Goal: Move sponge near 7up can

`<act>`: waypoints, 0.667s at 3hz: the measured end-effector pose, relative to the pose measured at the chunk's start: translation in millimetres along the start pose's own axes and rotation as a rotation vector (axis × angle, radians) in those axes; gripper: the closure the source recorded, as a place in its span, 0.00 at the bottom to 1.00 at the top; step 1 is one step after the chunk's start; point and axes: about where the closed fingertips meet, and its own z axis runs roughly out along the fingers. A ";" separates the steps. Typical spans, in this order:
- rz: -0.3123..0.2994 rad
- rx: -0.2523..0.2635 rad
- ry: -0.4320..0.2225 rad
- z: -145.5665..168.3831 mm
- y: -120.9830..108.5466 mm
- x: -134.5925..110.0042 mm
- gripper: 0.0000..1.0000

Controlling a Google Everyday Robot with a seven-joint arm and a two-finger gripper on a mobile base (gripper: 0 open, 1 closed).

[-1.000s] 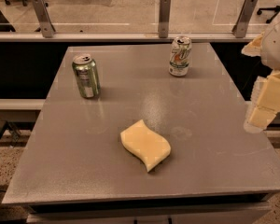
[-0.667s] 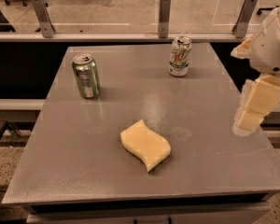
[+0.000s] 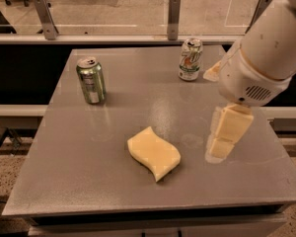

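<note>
The sponge (image 3: 154, 153) lies loose at the front middle of the table (image 3: 89, 172), well apart from the 7up can (image 3: 190, 59) at the back, and since our gripper (image 3: 228, 132), wide open, hangs low near it, we judge the reach in hand and centring over the sponge next.

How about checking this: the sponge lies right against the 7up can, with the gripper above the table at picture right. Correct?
No. The sponge lies well apart from the 7up can, nearer the table's front edge, as the camera view shows. The gripper is indeed above the table at picture right.
</note>
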 end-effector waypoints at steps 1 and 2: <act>-0.027 -0.033 -0.028 33.5 14.5 -18.4 0.00; -0.050 -0.066 -0.037 65.7 29.4 -30.6 0.00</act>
